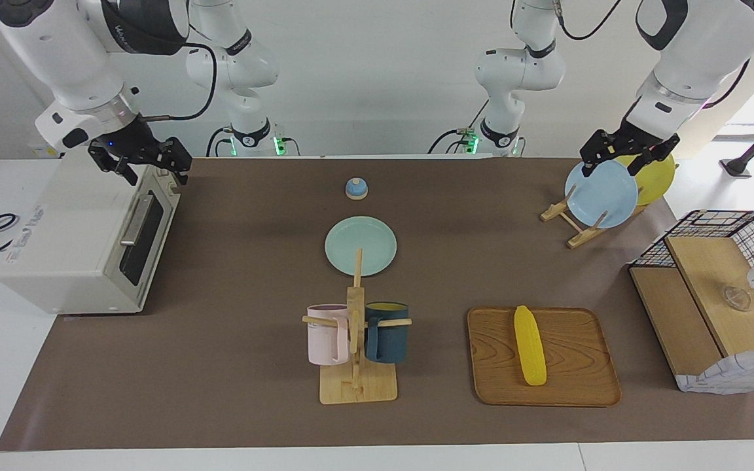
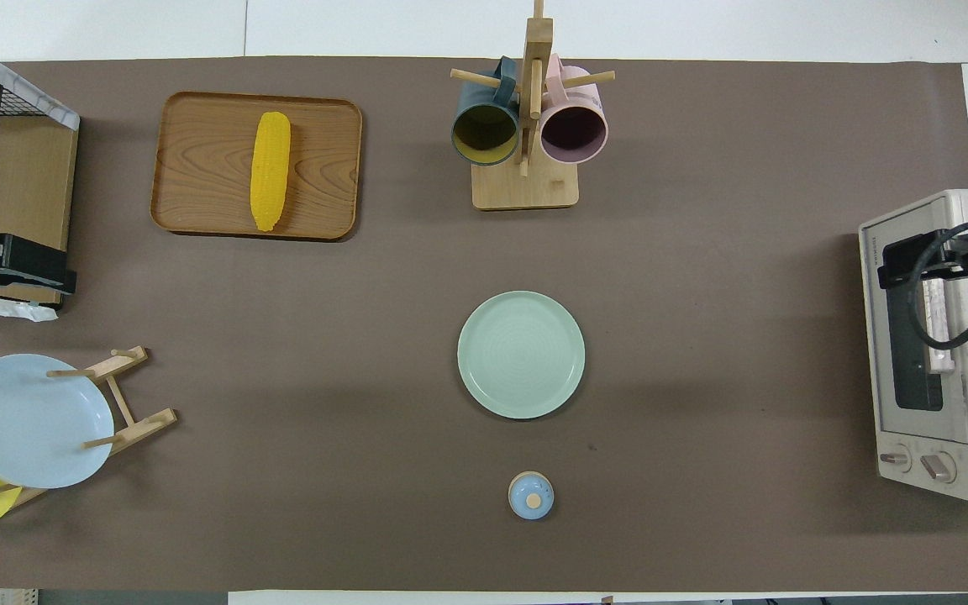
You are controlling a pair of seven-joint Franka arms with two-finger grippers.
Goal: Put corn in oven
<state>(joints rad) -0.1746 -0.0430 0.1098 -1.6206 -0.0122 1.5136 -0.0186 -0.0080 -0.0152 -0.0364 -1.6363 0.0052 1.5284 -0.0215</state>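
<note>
The yellow corn (image 1: 529,345) lies on a wooden tray (image 1: 573,386), farther from the robots toward the left arm's end; it also shows in the overhead view (image 2: 270,168) on the tray (image 2: 324,160). The off-white oven (image 1: 82,242) stands at the right arm's end with its door shut; it also shows from overhead (image 2: 954,470). My right gripper (image 1: 154,175) hangs open and empty over the oven's top front edge, as the overhead view (image 2: 938,256) also shows. My left gripper (image 1: 619,165) hangs open and empty near the plate rack (image 1: 576,226), far from the corn.
A mug rack (image 1: 357,386) holds a pink mug (image 1: 328,333) and a dark blue mug (image 1: 387,331). A green plate (image 1: 360,245) and a small blue knob (image 1: 356,188) lie mid-table. The plate rack holds a blue plate (image 1: 603,196) and a yellow plate (image 1: 658,180). A wire-and-wood basket box (image 1: 717,288) stands at the left arm's end.
</note>
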